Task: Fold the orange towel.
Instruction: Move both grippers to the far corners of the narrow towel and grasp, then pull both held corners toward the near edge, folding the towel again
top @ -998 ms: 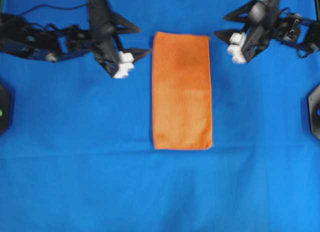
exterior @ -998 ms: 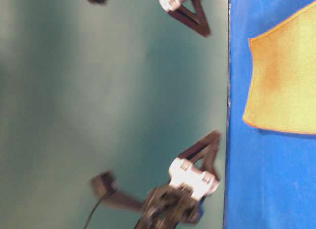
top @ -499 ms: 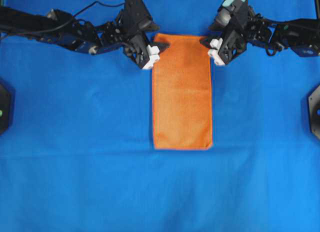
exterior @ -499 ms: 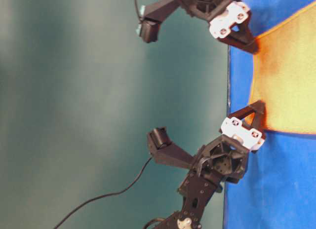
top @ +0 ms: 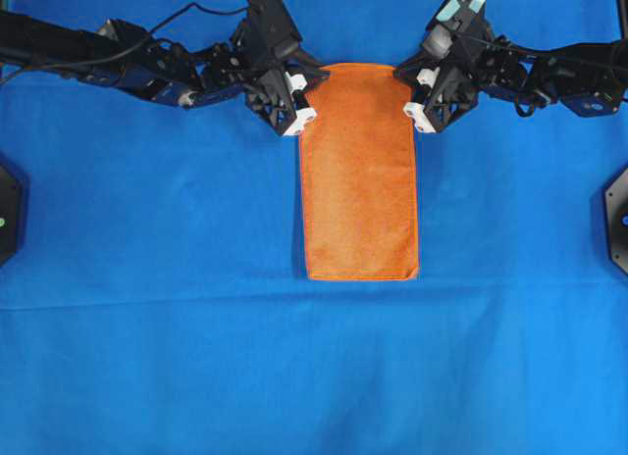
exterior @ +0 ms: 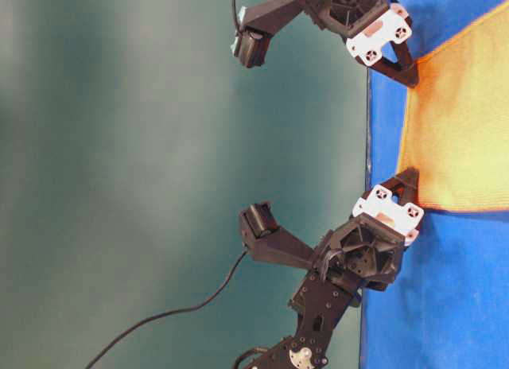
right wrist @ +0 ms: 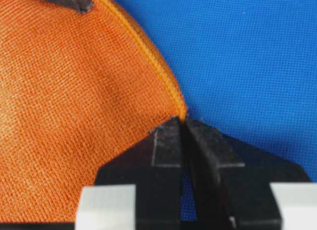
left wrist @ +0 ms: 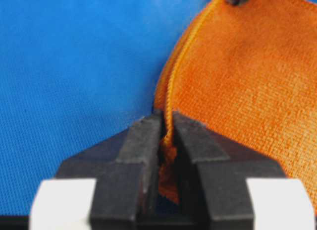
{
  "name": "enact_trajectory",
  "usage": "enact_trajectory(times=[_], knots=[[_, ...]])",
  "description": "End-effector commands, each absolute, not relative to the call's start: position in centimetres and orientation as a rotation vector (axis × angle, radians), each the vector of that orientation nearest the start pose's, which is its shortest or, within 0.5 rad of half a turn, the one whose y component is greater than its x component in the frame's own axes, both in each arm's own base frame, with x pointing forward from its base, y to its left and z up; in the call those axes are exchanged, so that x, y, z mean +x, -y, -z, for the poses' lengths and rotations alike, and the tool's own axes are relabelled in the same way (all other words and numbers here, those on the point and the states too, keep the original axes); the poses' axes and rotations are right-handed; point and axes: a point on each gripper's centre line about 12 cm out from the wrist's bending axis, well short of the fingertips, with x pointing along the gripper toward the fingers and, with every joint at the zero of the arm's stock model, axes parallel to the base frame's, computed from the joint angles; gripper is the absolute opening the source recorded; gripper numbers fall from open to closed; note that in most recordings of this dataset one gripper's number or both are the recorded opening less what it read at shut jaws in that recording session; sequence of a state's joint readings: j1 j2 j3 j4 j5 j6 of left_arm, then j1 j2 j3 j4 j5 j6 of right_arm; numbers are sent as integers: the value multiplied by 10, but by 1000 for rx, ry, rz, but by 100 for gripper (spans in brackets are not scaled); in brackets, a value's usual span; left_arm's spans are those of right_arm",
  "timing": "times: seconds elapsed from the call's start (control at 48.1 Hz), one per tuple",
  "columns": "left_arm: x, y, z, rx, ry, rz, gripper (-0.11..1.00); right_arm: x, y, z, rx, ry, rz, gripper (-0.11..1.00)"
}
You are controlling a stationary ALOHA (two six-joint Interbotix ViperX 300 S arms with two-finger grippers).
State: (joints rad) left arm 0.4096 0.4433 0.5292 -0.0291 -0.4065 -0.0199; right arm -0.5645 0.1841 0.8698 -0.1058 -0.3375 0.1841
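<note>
The orange towel lies spread out unfolded on the blue cloth. The left gripper is clamped on its far left corner, and the right gripper pinches the far right corner, both corners slightly lifted.

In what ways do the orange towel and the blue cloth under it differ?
The orange towel is a narrow rectangle; the blue cloth fills the whole overhead view. The towel's two far corners are pinched, one by the left gripper, one by the right gripper; the blue cloth is not gripped. Both are woven fabric.
</note>
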Motion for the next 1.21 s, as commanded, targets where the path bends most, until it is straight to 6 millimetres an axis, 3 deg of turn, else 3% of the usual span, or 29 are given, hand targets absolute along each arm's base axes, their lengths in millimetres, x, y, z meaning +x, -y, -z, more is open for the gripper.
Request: enact_trajectory(times=[0.0, 0.291, 0.686, 0.874, 1.186], knots=[[415, -185, -70, -154, -528, -429, 3, 300, 184, -77, 293, -659, 537, 4], [416, -185, -75, -121, -527, -420, 3, 300, 185, -81, 304, -639, 549, 4], [417, -198, -103, -55, -493, -428, 3, 296, 199, -118, 271, -542, 583, 4], [413, -209, -115, -22, -479, -447, 3, 292, 203, -123, 272, -529, 598, 4], [412, -209, -123, 23, -479, -439, 3, 292, 204, -125, 276, -522, 603, 4]])
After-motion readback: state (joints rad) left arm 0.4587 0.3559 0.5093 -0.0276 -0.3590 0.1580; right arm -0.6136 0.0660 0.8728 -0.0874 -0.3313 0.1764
